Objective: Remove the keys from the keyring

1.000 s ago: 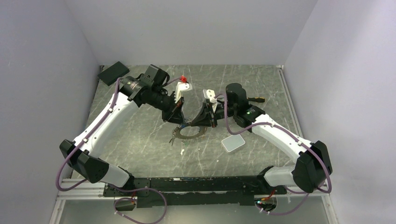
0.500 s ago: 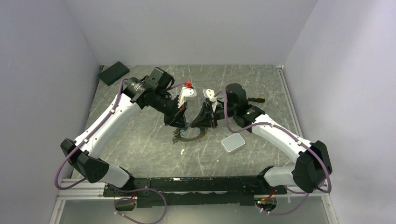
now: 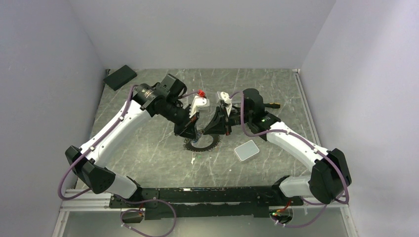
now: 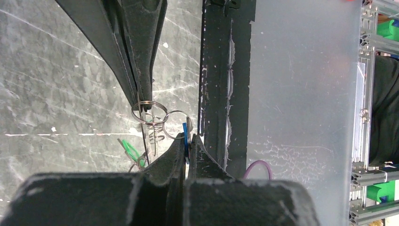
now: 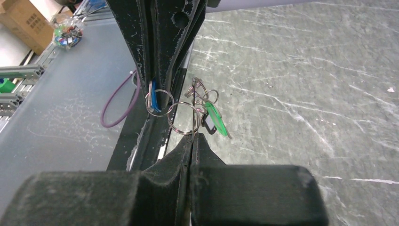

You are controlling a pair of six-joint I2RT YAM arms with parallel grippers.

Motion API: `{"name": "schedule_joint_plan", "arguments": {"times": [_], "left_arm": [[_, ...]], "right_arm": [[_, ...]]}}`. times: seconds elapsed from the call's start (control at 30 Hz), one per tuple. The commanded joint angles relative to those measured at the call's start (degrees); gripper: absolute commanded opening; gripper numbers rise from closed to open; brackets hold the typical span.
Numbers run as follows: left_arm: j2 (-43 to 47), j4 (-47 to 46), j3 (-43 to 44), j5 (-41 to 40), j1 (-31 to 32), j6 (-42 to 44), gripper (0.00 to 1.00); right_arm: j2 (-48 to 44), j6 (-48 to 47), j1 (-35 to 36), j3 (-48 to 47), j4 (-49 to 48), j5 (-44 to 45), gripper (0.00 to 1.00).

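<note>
top external view: over the grey marbled table (image 3: 148, 148), left gripper (image 3: 191, 133) and right gripper (image 3: 214, 131) meet tip to tip just above the large toothed-looking wire keyring (image 3: 202, 143); whether it touches the table is unclear. left wrist view: the left jaws are pressed together on a blue plastic tag (image 4: 186, 130). right wrist view: the right jaws pinch a thin flat metal piece on a small silver split ring (image 5: 182, 117); small silver keys (image 5: 197, 92) and a green tag (image 5: 215, 116) dangle beside it.
</note>
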State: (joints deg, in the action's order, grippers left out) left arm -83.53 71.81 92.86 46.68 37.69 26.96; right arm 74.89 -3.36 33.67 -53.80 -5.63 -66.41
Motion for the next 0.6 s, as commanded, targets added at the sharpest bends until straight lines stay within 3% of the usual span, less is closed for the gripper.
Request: {"name": "schedule_joint_plan", "arguments": {"times": [0.0, 0.07, 0.17, 0.3, 0.4, 0.57], "left_arm": [[0.5, 0.8, 0.6, 1.3, 0.5, 1.5, 0.00], [0.1, 1.4, 2.2, 1.1, 0.5, 1.8, 0.00], [-0.5, 2.4, 4.4, 0.7, 0.4, 2.9, 0.00], [-1.0, 2.7, 4.9, 2.5, 0.4, 2.2, 0.00], [-1.3, 2.2, 4.5, 3.6, 0.4, 1.0, 0.00], [-1.8, 2.4, 4.2, 6.6, -0.7, 0.7, 0.00]], "right_arm": [[-1.2, 0.8, -0.3, 0.2, -4.9, -2.9, 0.00], [-1.3, -4.4, -0.2, -0.7, 0.2, -2.6, 0.04], [-1.7, -11.9, -0.2, -3.2, 8.7, -1.6, 0.22], [-2.3, -18.1, -0.2, -6.0, 15.4, -0.3, 0.37], [-2.3, -20.8, -0.3, -7.8, 18.2, 0.5, 0.43], [-2.5, -21.1, -0.2, -8.7, 18.3, -0.3, 0.43]]}}
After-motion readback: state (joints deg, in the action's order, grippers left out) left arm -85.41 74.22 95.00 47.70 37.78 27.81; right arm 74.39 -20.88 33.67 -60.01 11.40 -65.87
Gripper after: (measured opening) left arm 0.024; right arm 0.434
